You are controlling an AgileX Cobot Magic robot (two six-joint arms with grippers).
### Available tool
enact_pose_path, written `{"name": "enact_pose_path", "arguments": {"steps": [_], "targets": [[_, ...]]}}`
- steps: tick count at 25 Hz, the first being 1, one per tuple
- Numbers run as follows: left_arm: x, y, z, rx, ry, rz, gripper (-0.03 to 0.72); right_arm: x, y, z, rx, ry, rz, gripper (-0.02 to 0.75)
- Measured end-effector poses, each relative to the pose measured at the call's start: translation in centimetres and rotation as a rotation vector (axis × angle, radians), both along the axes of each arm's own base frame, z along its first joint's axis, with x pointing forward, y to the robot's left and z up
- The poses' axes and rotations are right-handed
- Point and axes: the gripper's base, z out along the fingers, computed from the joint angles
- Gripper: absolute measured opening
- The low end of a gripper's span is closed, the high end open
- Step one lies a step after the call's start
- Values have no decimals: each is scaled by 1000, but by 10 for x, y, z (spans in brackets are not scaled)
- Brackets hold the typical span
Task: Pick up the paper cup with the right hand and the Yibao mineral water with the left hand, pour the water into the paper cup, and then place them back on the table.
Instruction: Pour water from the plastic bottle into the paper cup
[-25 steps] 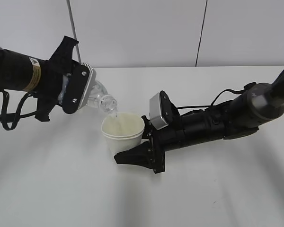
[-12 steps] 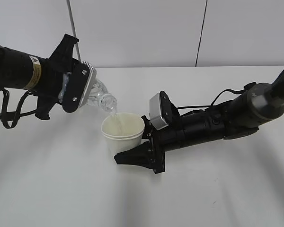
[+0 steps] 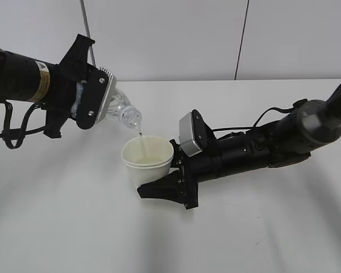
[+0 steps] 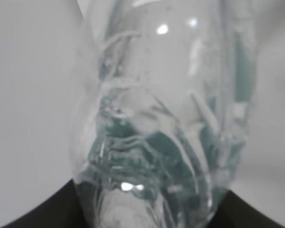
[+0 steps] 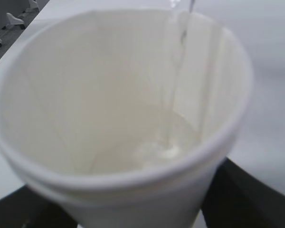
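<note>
1. Yibao mineral water (image 3: 120, 114), in the exterior view, is tipped mouth-down toward the right, high above the table (image 3: 74, 227), clamped in the left hand (image 3: 91, 105). Its open mouth sits just above and to the left of the paper cup (image 3: 148, 162). A thin stream of the water (image 3: 140, 136) falls from the mouth into the cup. The cup stands upright near the middle of the tabletop, closer to the far edge than the near one, and looks like two nested cups, with a second rim showing just below the top one. The right hand (image 3: 165, 185) reaches in low from the right edge and grips the cup from its right side, one black finger lying across the front of the cup's lower half. A grey-white block (image 3: 189, 135) sits on that arm just right of the cup's rim.

2. Left wrist view: the clear ribbed bottle (image 4: 166, 123) fills almost the whole frame, blurred by closeness, with dark green label patches seen through the plastic. Black gripper parts show at the bottom corners on either side of the bottle, so the jaws are closed on it.

3. Right wrist view: the cup (image 5: 118, 190) is seen from just above its rolled rim, filling the frame. The stream (image 5: 173, 85) enters at the far right of the rim and lands in a shallow pool at the bottom. Black gripper parts flank the cup's lower sides, holding it.
</note>
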Motion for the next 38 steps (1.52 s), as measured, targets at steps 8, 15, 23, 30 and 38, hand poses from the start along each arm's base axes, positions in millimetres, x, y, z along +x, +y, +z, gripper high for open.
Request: {"name": "enact_pose_path", "arguments": {"steps": [8,15,23,30,38], "targets": [[0,0,1,-1,-2,0,333,2,-2,-4,-43,-5,-27,521],[0,0,1,-1,-2,0,333,3,-2,-4,-43,-5,-29,521],[0,0,1,-1,-2,0,333,3,-2,-4,-43,-4,-31,521],[0,0,1,3,-4,-2,333,3,-2,-4,-43,-4,-31,521],[0,0,1,17,-11,-12,333,3,-2,-4,-43,-4,-31,521]]}}
